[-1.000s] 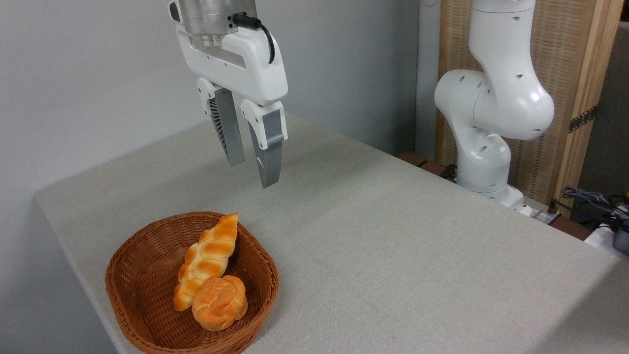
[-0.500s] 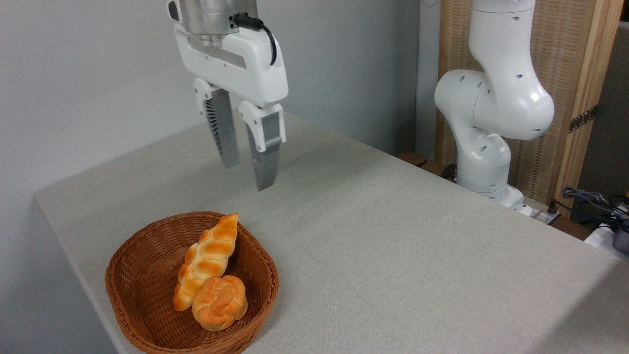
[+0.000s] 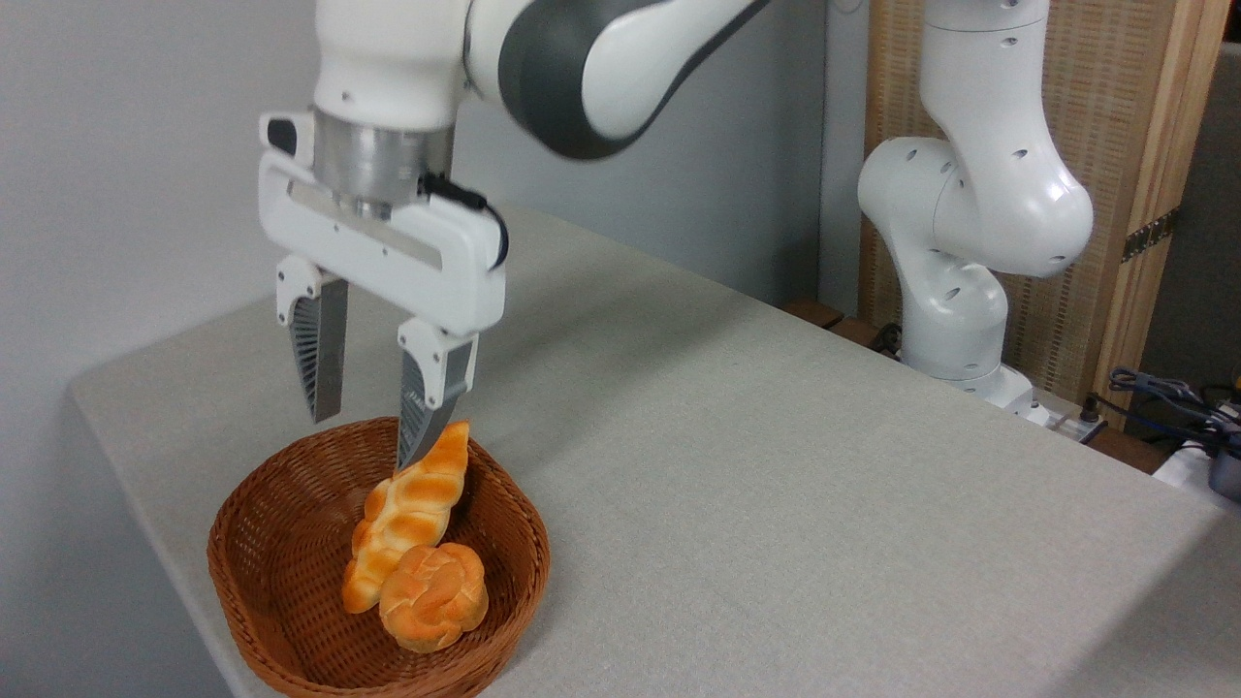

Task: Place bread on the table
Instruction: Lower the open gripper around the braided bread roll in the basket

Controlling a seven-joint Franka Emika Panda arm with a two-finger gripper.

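Bread [image 3: 405, 514] not yet lifted from basket [image 3: 242, 562], lower left; claw [image 3: 364, 438] released, seemingly just above; desk [image 3: 776, 465] placement remains.

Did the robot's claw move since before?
Yes. The gripper has come down and to the left. Before, it hung high above the table, behind the basket; now its open fingers reach the basket's far rim, by the long bread.

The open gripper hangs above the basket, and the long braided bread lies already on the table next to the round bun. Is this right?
Not quite. In the camera view the bread lies in the basket, not on the table, next to the round bun. The gripper does hang open above the basket.
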